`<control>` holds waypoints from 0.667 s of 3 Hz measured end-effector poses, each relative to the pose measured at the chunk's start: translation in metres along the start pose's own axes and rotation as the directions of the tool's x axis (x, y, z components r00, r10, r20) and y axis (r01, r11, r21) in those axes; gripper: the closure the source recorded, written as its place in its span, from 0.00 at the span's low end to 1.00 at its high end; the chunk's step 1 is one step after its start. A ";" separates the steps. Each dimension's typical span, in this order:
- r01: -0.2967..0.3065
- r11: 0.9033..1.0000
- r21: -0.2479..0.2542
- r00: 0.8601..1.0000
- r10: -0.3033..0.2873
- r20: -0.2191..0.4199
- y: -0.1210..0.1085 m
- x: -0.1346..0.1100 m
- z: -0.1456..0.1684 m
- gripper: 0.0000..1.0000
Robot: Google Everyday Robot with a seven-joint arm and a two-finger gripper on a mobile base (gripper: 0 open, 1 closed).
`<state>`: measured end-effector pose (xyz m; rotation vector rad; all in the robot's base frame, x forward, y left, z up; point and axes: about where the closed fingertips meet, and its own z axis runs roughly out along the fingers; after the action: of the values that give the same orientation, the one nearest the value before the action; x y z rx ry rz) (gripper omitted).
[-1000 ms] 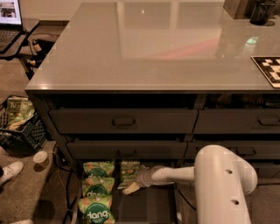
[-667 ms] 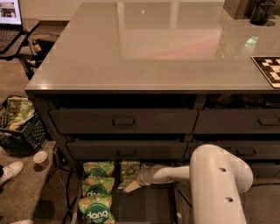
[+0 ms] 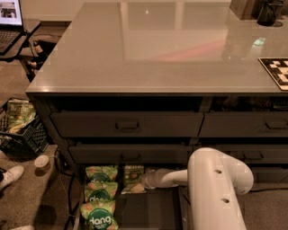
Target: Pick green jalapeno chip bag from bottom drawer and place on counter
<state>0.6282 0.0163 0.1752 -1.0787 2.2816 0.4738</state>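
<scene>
The green jalapeno chip bag point(image 3: 132, 176) is a small olive-green bag lying at the back of the open bottom drawer point(image 3: 148, 211), just right of the brighter "dang" bags. My gripper point(image 3: 145, 180) reaches in from the right on a white arm point(image 3: 216, 179), low in the drawer. Its tip is right against the bag's right edge. Whether it holds the bag cannot be told. The grey glossy counter point(image 3: 157, 49) tops the cabinet above.
Three bright green "dang" bags point(image 3: 100, 194) lie in a column along the drawer's left side. Closed drawers with bar handles point(image 3: 127, 126) sit above. A checkered board point(image 3: 276, 71) and a dark cup point(image 3: 269, 12) stand on the counter's right. A crate point(image 3: 20, 130) and a paper cup point(image 3: 42, 162) are on the floor at left.
My arm's white elbow has shifted a little to the left. The gripper stays by the olive-green bag. The bags have not moved.
</scene>
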 end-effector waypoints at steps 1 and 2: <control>-0.007 1.000 0.012 1.000 0.007 -0.008 -0.007 0.002 0.006 0.14; -0.018 1.000 0.017 1.000 0.019 -0.017 -0.013 0.006 0.012 0.13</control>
<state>0.6393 0.0115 0.1615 -1.0579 2.3087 0.4530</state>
